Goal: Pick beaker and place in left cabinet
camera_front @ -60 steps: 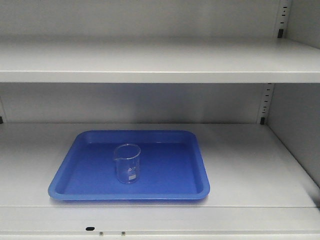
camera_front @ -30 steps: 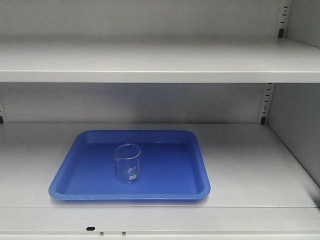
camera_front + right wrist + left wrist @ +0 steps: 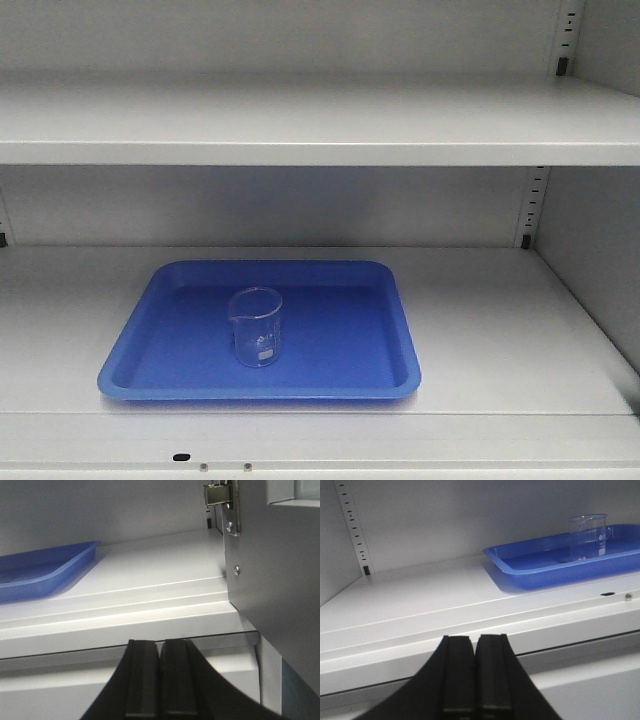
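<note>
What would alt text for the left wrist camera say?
The left pincer, shut and empty, sits low before a grey cabinet shelf. Farther right on the shelf, a clear beaker stands upright in a blue tray.

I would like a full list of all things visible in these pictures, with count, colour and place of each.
beaker: one, clear glass, standing upright in the tray
tray: one, blue, on the lower shelf, left of centre
cabinet: one, light grey, two shelves in view, slotted uprights at the back
hinge: one, metal, on the cabinet's right side
left tool: one, black, shut, outside the shelf's front edge
right tool: one, black, shut, outside the shelf's front edge
</note>
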`<state>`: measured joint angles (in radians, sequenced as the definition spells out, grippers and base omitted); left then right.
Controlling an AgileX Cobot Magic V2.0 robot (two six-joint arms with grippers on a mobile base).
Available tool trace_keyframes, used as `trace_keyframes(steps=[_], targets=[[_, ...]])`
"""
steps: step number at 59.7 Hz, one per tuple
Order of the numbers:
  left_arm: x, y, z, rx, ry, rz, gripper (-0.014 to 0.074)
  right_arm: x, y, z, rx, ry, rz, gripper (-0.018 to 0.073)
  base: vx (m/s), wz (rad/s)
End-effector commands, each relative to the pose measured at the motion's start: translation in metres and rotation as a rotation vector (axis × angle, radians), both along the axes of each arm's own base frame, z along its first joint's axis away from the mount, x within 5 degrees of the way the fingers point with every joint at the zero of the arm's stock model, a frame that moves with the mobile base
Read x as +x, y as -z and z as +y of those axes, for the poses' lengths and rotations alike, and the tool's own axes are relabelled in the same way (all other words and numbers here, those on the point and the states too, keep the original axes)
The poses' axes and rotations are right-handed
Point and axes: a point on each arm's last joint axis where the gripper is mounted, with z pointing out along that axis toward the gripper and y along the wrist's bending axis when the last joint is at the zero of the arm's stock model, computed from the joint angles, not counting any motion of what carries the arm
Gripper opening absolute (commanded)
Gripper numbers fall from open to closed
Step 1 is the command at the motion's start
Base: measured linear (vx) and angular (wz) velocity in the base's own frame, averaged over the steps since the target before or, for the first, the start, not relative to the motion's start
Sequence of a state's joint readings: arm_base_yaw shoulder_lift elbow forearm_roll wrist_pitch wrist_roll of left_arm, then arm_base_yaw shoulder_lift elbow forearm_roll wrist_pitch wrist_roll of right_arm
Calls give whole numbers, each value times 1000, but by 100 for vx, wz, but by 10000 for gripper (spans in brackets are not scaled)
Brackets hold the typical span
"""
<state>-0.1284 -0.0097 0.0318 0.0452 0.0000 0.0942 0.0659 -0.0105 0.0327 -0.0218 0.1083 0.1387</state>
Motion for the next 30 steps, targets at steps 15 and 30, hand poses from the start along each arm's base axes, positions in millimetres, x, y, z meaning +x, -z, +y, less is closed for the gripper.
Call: trace_keyframes(steps=[15,30], targets=[[-1,-2,0,-15,4,-76,1,-1,-9,-1,-66,16,-117,1,0,0],[-1,-2,0,-15,4,-76,1,-1,-9,-1,-66,16,-117,1,0,0]])
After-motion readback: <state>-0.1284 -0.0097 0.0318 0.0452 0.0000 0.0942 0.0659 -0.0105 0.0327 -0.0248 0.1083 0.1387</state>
